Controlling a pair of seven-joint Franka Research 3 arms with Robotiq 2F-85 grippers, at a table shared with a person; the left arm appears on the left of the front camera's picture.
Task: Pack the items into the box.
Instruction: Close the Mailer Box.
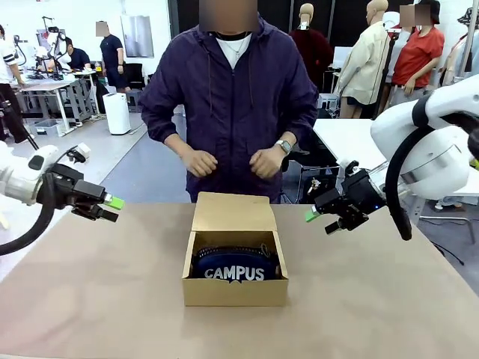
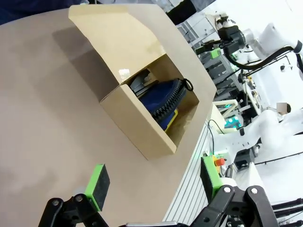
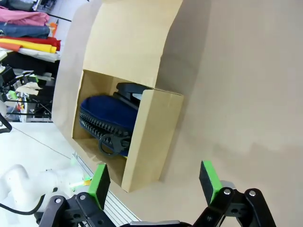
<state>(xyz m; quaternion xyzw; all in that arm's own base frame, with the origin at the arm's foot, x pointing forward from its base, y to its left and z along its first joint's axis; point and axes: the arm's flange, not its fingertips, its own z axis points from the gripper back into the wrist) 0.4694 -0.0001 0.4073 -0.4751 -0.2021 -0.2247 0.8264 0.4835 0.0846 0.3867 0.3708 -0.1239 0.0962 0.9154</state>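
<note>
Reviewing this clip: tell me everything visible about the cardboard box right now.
The box is small, rectangular, plain brown cardboard with no print. It sits flat near the middle of the brown table, in front of the person. Its hinged flap is open, tipped back on the far side. Inside, a navy pouch lettered CAMPUS nearly fills it, a black stapler sits beside the pouch on the flap side, and a yellow knife peeks out beneath. Only the table touches the box from outside.

Robotics lab: white robot arm [image 1: 438, 142] at a table [image 1: 90, 299], workbenches [image 1: 45, 86] behind.
</note>
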